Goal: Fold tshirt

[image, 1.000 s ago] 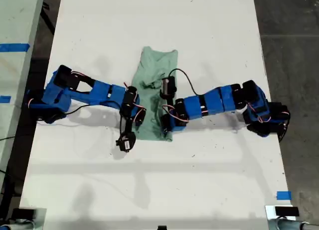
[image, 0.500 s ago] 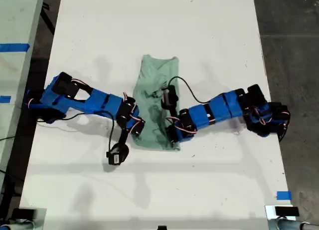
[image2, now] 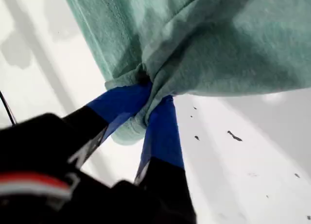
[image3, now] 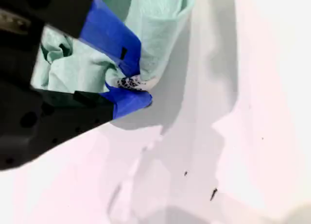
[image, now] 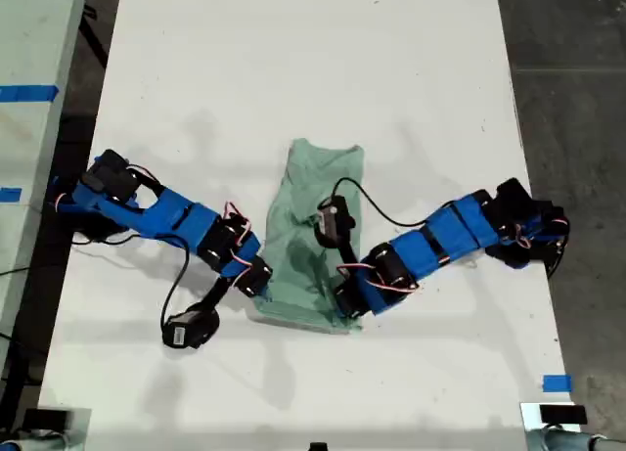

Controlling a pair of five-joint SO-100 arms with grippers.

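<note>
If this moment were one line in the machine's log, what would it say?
tshirt: bunched on table | my first gripper: clamped on tshirt | my second gripper: clamped on tshirt | fold: unfinished

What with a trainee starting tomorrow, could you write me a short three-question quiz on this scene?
1. True or false: my first hand is shut on the t-shirt.
2. What does my second hand grip? A) a cable B) a fold of the t-shirt C) nothing
3. Fill in: the t-shirt lies on a ____ table.

Key: 1 true; 2 B; 3 white.
</note>
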